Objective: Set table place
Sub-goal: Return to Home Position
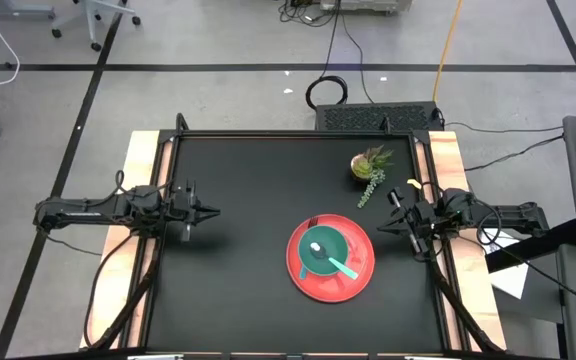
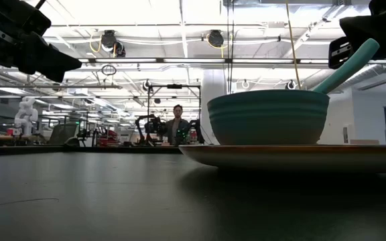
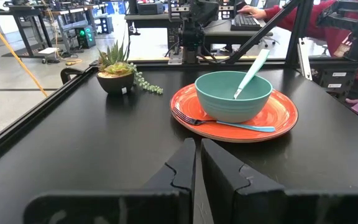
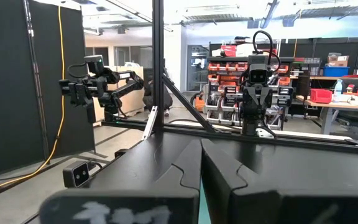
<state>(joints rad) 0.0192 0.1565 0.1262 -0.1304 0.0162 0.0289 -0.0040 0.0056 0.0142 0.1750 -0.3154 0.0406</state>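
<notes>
A round red plate (image 1: 353, 278) lies on the black table (image 1: 238, 270), right of its middle. A teal bowl (image 1: 325, 247) stands on the plate. A teal-handled spoon (image 3: 252, 71) leans in the bowl, its handle over the rim. A teal-handled fork (image 3: 229, 123) lies on the plate beside the bowl. My left gripper (image 1: 211, 211) is shut and empty above the table's left part. My right gripper (image 1: 380, 227) is shut and empty just right of the plate.
A small green potted plant (image 1: 370, 164) stands at the far right of the table. Pale wood strips (image 1: 140, 190) run along both short sides. A small camera (image 4: 79, 174) sits at the table's edge. A person sits in the room behind.
</notes>
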